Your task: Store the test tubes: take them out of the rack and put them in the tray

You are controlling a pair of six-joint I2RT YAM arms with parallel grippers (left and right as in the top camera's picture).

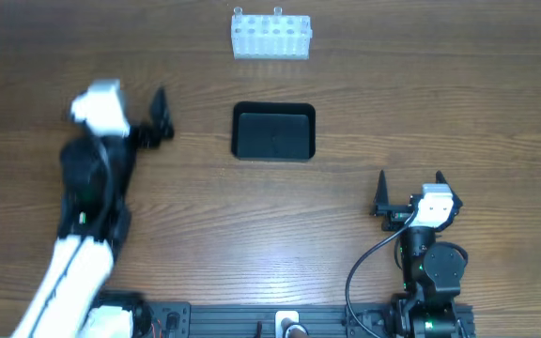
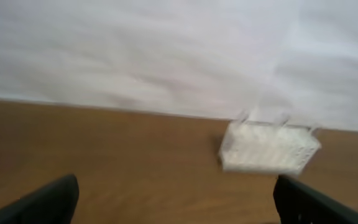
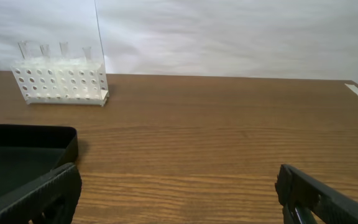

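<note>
Test tubes (image 3: pixel 44 48) stand upright in the rack (image 1: pixel 270 38), set apart from the tray (image 1: pixel 237 131), which lies nearer the arms. Left gripper (image 1: pixel 162 117) and right gripper (image 1: pixel 410 185): jaws spread, holding nothing. Straddle one tube from above, pinch its top, lift vertically

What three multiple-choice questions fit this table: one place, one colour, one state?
1. Where is the rack relative to the tray? A) inside it B) on its far side, apart from it C) on its near side
2. The tray's colour? A) white B) red C) black
3. The right end effector is: A) open and empty B) shut on the rack C) shut on the tray
Answers: B, the top view shows it up past the tray; C, it is black; A, its fingers stand apart with nothing between.
</note>
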